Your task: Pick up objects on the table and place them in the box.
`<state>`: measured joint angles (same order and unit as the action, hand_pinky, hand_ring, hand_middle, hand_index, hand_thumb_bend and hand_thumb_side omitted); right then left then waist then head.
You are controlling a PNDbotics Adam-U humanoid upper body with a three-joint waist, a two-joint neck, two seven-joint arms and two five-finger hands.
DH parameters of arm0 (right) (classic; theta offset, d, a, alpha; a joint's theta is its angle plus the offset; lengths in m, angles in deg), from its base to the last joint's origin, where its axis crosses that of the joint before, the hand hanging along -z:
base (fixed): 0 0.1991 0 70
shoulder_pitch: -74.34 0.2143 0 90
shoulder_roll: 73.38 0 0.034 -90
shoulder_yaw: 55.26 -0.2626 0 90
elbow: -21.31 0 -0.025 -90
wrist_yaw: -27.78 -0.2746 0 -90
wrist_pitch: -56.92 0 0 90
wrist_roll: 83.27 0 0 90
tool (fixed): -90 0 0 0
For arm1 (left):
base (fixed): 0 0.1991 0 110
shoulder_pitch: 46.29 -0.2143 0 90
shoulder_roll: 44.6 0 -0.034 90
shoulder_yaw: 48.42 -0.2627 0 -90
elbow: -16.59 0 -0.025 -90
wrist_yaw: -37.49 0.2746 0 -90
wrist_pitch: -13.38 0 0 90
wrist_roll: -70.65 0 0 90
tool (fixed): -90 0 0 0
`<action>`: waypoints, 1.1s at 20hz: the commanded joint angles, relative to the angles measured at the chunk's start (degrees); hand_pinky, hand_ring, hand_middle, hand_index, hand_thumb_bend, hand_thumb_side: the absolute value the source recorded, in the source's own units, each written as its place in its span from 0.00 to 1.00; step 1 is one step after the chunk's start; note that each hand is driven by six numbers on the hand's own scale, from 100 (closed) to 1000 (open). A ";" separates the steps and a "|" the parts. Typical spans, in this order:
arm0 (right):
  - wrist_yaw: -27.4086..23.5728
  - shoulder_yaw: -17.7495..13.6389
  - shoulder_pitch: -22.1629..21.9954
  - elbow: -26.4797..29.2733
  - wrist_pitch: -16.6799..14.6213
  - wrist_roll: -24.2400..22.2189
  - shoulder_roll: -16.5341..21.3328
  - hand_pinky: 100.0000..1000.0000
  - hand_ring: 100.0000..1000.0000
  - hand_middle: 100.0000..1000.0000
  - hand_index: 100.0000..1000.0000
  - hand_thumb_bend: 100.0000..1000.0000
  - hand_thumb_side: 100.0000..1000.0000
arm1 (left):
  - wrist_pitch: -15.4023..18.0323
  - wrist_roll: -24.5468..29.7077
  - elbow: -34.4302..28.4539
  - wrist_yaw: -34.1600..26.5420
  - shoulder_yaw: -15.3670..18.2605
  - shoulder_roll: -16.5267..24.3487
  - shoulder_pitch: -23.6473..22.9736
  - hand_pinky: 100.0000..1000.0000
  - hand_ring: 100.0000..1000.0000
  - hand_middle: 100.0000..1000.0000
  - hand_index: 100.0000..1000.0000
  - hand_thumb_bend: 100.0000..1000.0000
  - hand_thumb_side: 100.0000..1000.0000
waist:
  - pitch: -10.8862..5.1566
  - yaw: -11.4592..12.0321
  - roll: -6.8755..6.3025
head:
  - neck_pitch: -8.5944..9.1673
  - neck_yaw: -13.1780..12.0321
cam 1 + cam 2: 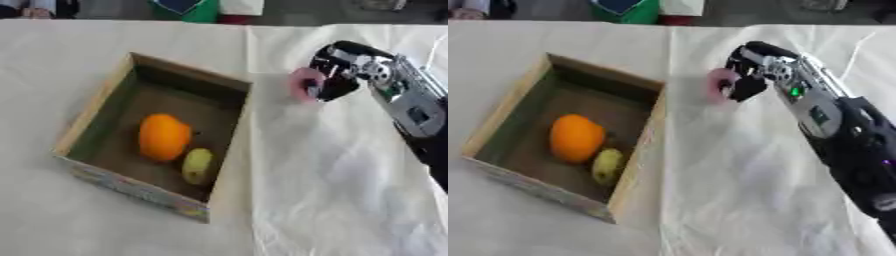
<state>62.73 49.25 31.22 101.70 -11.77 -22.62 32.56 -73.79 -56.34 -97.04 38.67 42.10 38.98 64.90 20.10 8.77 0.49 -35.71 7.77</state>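
The right hand (337,75) is curling its fingers around a pink object (305,85) just outside the box (229,150) wall to its left, risking it slipping onto the bench (332,200) or clipping that wall.

The table (350,200) wears a white, creased cloth. The box (96,102) has pale tan wooden walls and a darker brown-green inside; its near outer wall shows a speckled print of blue, red and yellow. Inside lie an orange fruit (164,136) and a smaller yellow-green one (198,165). The right hand (750,70) is black with silver parts, and a green light glows on its wrist. The object (305,85) it holds is pink.
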 commanded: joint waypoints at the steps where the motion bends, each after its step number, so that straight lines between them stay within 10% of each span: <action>1: -1.25 -0.40 1.33 1.84 0.51 0.83 0.89 0.64 0.62 0.38 0.55 0.00 0.16 | -0.18 0.05 -0.96 -0.08 0.08 0.68 0.49 0.41 0.58 0.57 0.71 0.00 0.99 | -1.61 -0.07 -0.01 | 0.50 0.08; 22: 0.22 3.12 9.55 15.77 -2.03 0.01 -0.86 0.61 0.55 0.33 0.50 0.00 0.32 | -0.13 0.01 -0.96 -0.49 0.14 1.17 0.57 0.41 0.58 0.57 0.71 0.00 0.98 | -3.50 -0.35 0.34 | -0.18 0.67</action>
<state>62.41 52.50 39.38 115.17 -13.47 -22.30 31.49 -73.90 -56.37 -97.04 38.38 42.10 38.99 64.91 17.91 8.47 0.89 -35.76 8.25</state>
